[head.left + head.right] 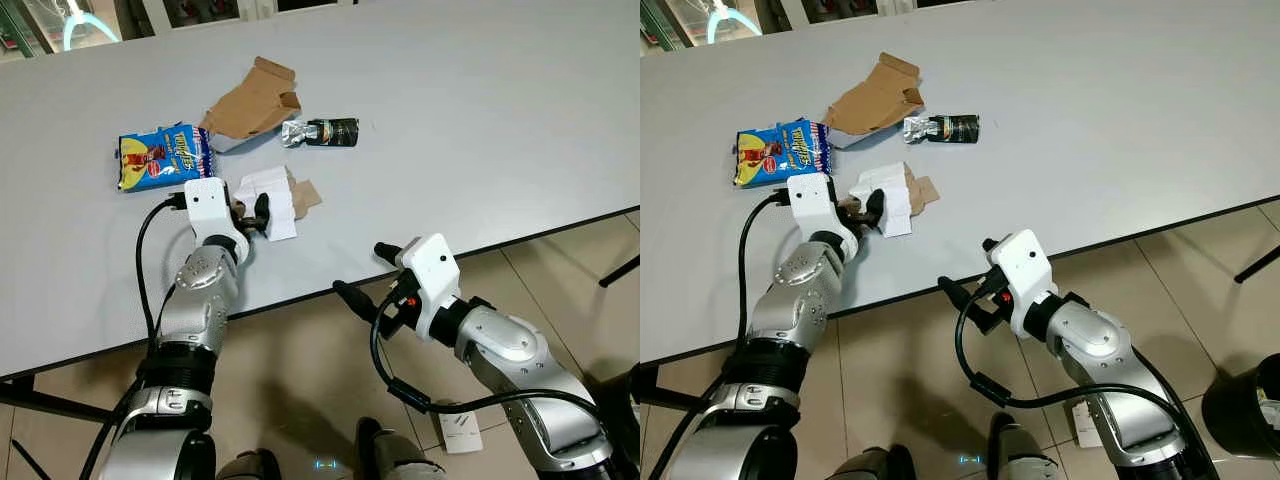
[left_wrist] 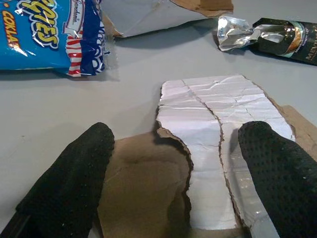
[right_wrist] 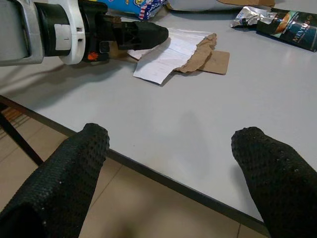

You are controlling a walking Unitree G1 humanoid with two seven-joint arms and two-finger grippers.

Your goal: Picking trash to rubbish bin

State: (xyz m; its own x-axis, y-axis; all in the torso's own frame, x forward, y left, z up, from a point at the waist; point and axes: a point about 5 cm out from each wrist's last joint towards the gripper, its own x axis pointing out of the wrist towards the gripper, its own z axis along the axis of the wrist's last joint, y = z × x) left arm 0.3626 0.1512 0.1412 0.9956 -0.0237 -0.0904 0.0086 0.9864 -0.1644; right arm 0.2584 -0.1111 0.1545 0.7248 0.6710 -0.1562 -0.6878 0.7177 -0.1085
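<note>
A torn piece of white and brown paper point(image 1: 278, 196) lies on the grey table point(image 1: 480, 120). My left gripper point(image 1: 250, 215) rests on the table at its near end, open; in the left wrist view the two fingertips point(image 2: 69, 183) stand on either side of the paper point(image 2: 208, 148), which is not gripped. Behind it lie a blue snack bag point(image 1: 160, 157), a torn brown cardboard box point(image 1: 252, 100) and a black and silver wrapper point(image 1: 325, 132). My right gripper point(image 1: 367, 275) hangs open and empty just off the table's front edge, above the floor.
The table's front edge point(image 1: 420, 265) runs between the two arms. A dark round container point(image 1: 1245, 405) stands on the tiled floor at the lower right. A white slip of paper point(image 1: 460, 432) lies on the floor under the right arm.
</note>
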